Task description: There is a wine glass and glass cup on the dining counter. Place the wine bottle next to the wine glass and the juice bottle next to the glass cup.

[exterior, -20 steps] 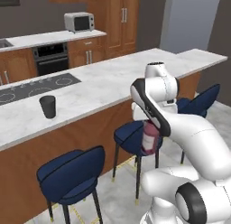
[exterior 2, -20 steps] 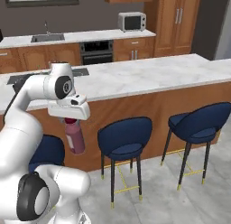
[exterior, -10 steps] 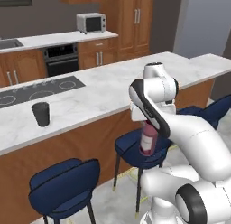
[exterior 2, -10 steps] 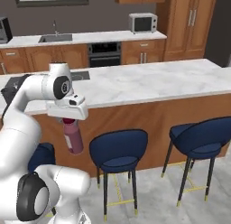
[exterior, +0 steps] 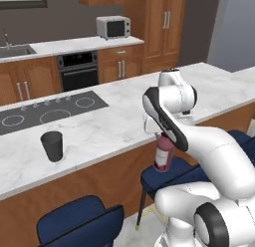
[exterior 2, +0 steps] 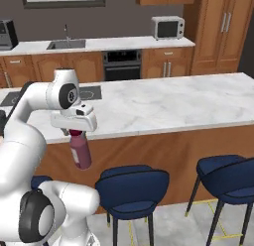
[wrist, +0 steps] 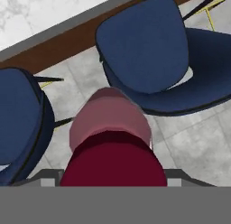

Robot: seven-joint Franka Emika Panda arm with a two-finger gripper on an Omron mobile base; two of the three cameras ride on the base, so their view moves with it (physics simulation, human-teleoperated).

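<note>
The juice bottle hangs upright at frame centre, its red cap clasped in the hand, below the bench edge, above a blue stool. The dark cup stands left on the bench.

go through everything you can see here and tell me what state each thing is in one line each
juice bottle: capped, upright, hanging in the gripper above the stools
gripper: shut on the bottle's top
glass cup: upright on the dining counter, apart from the bottle
microwave: door shut
stools: unoccupied, beside the counter
</note>
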